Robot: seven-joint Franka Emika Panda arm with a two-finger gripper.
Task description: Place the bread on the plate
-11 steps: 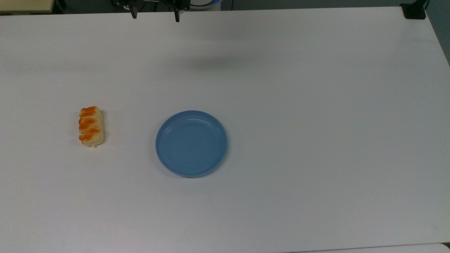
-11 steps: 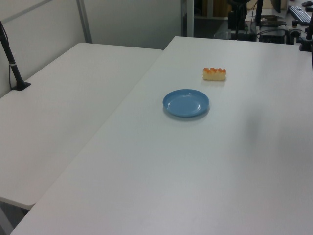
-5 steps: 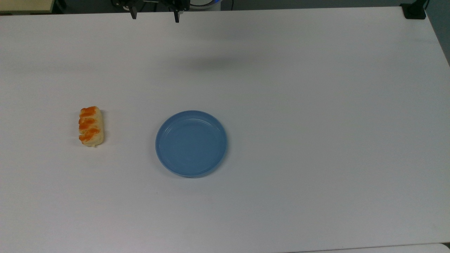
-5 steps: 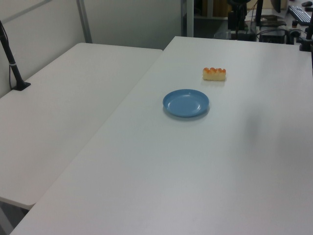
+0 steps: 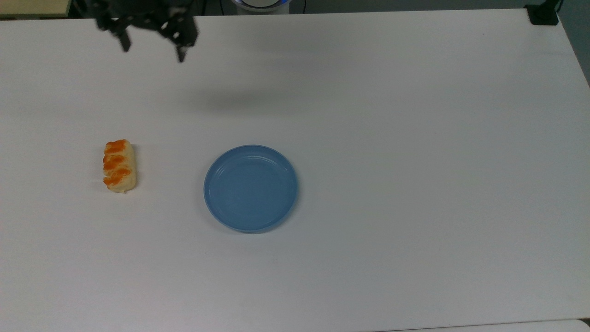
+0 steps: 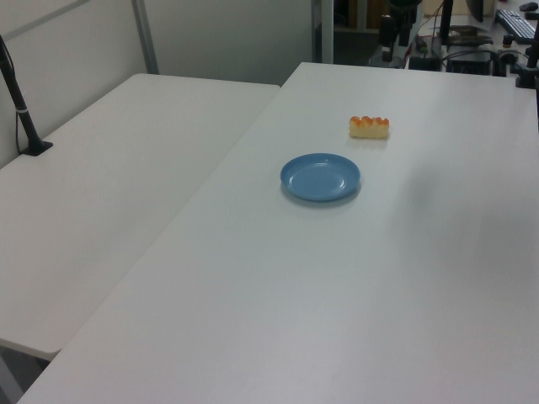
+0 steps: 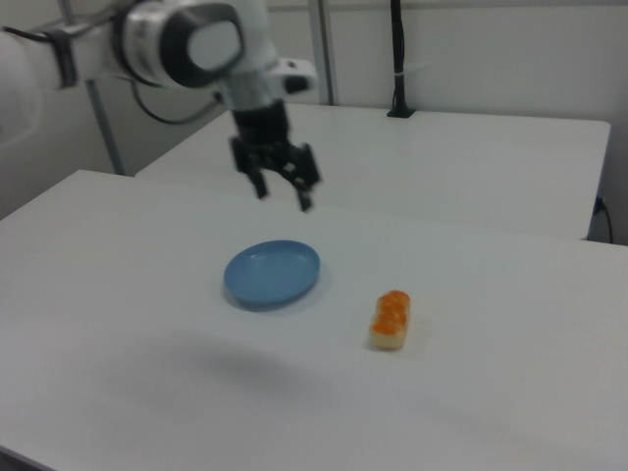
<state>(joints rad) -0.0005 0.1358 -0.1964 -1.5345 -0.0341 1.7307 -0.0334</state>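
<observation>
The black two-finger gripper [image 5: 152,48] is swinging across the upper left of the top view, having left its earlier spot at the top centre and now heading toward the side where the small oblong cream-coloured bread roll with orange stripes [image 5: 119,166] is lying. Its jaws are spread apart and holding nothing. The roll is resting on the white table [image 5: 415,138] at the middle left of the top view, well apart from the round shallow blue plate [image 5: 251,188] near the frame's centre. The approach is seemingly just beginning; descent and grasping are not yet done.
</observation>
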